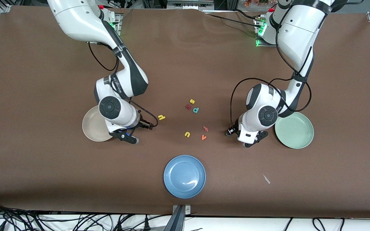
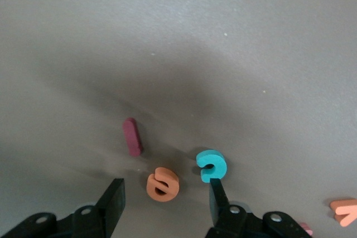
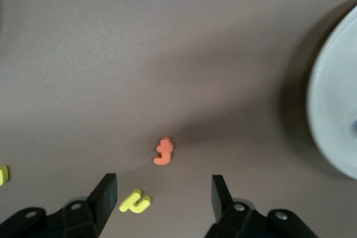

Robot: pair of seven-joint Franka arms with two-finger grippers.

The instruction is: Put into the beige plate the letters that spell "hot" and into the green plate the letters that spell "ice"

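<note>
Your left tool (image 2: pixel 164 204) hangs low w/ jaws apart over the bench; orange "e" (image 2: pixel 162 184) lies between the fingers, teal "c" (image 2: pixel 211 165) touching one fingertip. Right tool (image 3: pixel 162 199) open too, orange "t" (image 3: pixel 163 151) just ahead.

Left tool (image 1: pixel 251 141) low beside green plate (image 1: pixel 295 131); right tool (image 1: pixel 128 137) higher up beside beige plate (image 1: pixel 92 128)

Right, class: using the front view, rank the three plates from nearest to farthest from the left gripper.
1. green plate: beside the left gripper, at the left arm's end.
2. blue plate: mid-table, nearest the front camera.
3. beige plate: at the right arm's end, beside the right gripper.
</note>
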